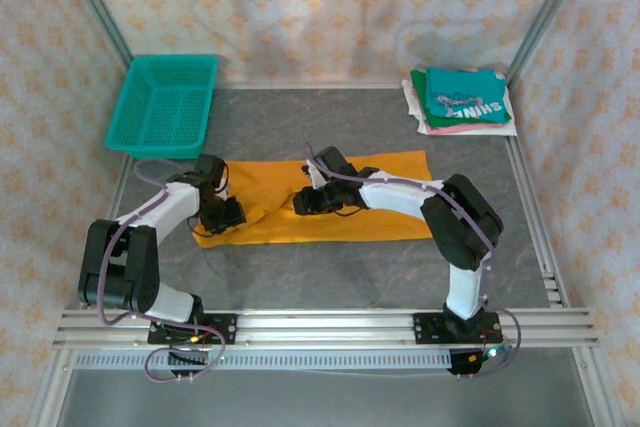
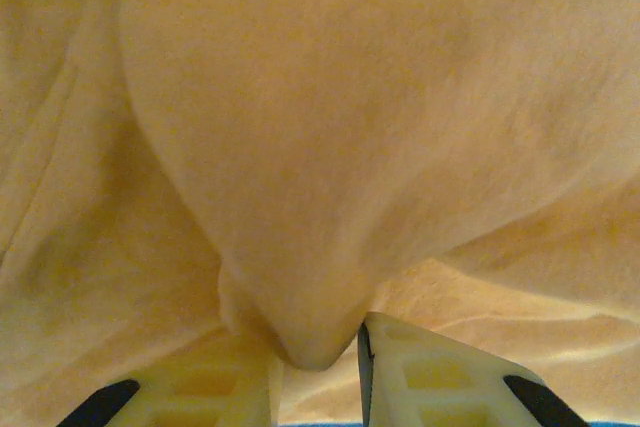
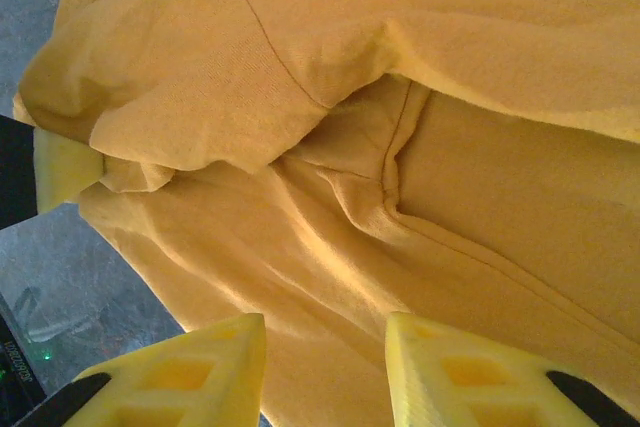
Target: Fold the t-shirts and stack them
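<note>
- From above, we take in the whole layout. The mustard-orange t-shirt (image 1: 330, 227) lies as a long band across the middle of the grey table (image 1: 330, 277), with its left end rumpled.
- At the far right corner sits the folded stack. The teal shirt (image 1: 462, 95) with white lettering is on top, over the pink shirt (image 1: 455, 128) and the white shirt (image 1: 415, 107). The teal mesh basket (image 1: 170, 59) stands at the far left, well apart from the stack.
- The same view gives us the arm poses. The left arm folds back at its elbow near the left edge and reaches forward, so the left gripper (image 1: 228, 215) is down on the shirt's left end. The right arm bends out to the right and stretches leftward, putting the right gripper (image 1: 305, 202) on the shirt's middle.
- The left wrist camera gives us the jaws up close. A cone of orange cloth (image 2: 350, 127) runs down into the left gripper (image 2: 318, 342). Its nub fills the gap and touches both pale fingers (image 2: 420, 367), but we read the jaws as still part open around the t-shirt.
- The right wrist camera shows seams and folds of the shirt (image 3: 450, 197). The fingers (image 3: 215, 362) of the right gripper (image 3: 325, 332) stand apart just above the cloth with nothing between them. At the left edge, a bunched corner of the shirt meets a yellow finger of the left gripper (image 3: 60, 165) over bare table (image 3: 60, 277).
</note>
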